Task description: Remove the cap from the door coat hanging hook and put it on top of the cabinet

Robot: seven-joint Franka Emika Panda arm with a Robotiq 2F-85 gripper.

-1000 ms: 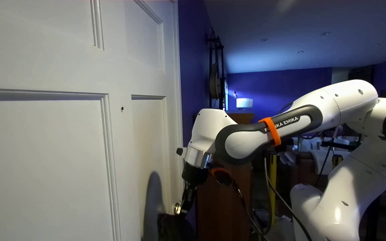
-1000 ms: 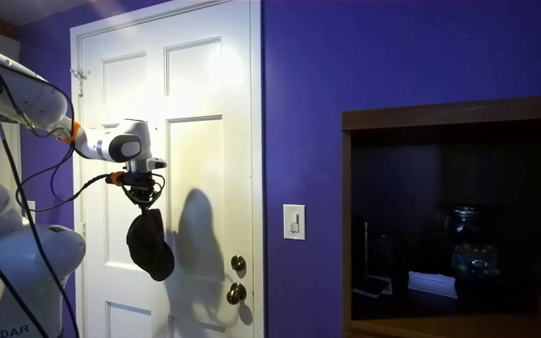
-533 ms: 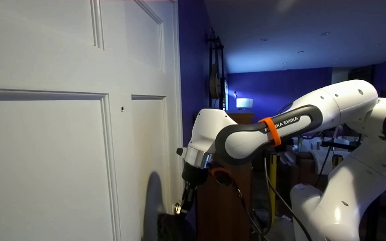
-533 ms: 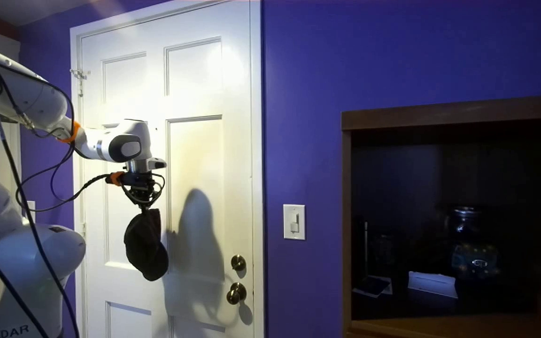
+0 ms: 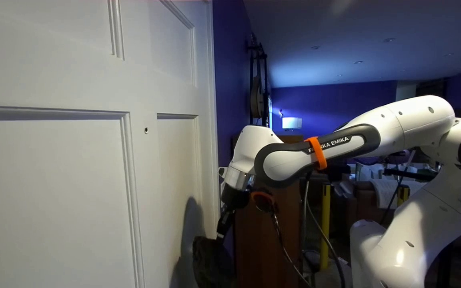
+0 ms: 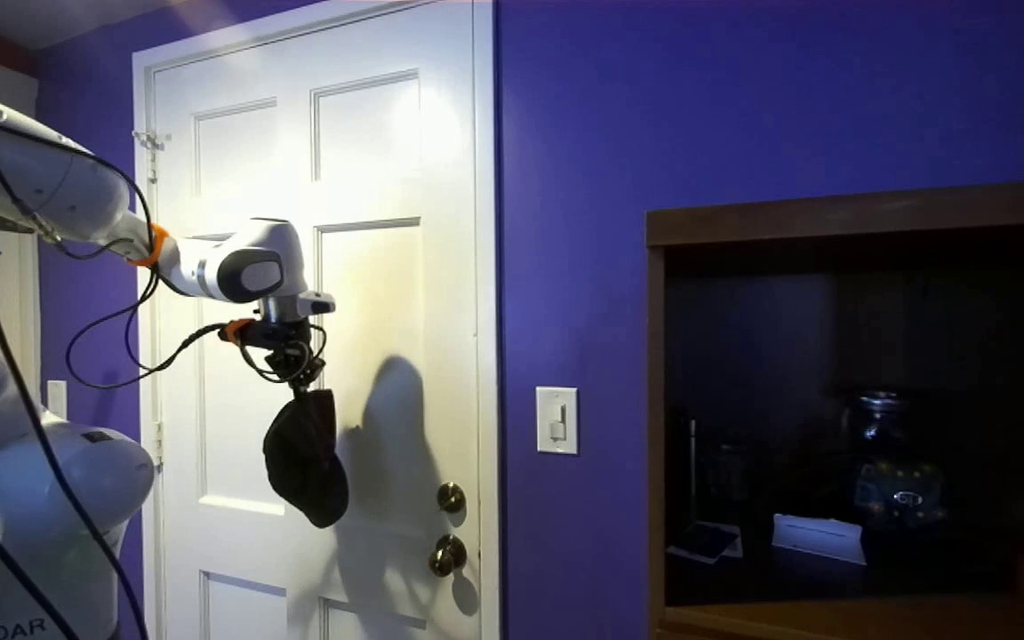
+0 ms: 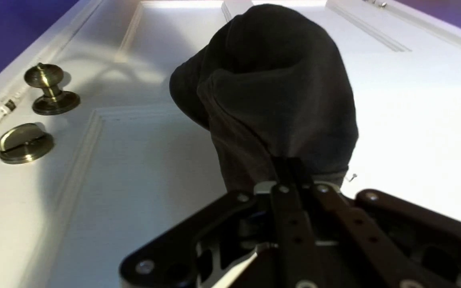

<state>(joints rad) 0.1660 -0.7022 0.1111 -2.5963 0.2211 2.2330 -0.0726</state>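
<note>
Before the door [image 6: 379, 302], one dark cap [image 6: 306, 462] hangs from the gripper [image 7: 289, 162], whose two fingers are clamped on the cap's edge. I cannot determine whether cap and door touch. In an exterior view, the cap [image 5: 212, 262] is cut off below. On the door: one knob [image 6: 447, 556], one lock [image 6: 451, 497], one hook [image 7: 353, 176], too small to make out in detail. Right of the door: one light switch [image 6: 556, 420], then one cabinet [image 6: 868, 213], its right side cut off, its interior mostly too dark to read.

The door [image 6: 370, 302] blocks behind the cap [image 6: 306, 458] (doorknob [image 6: 447, 556] jutting); room toward the cabinet [image 6: 859, 213] is free.
</note>
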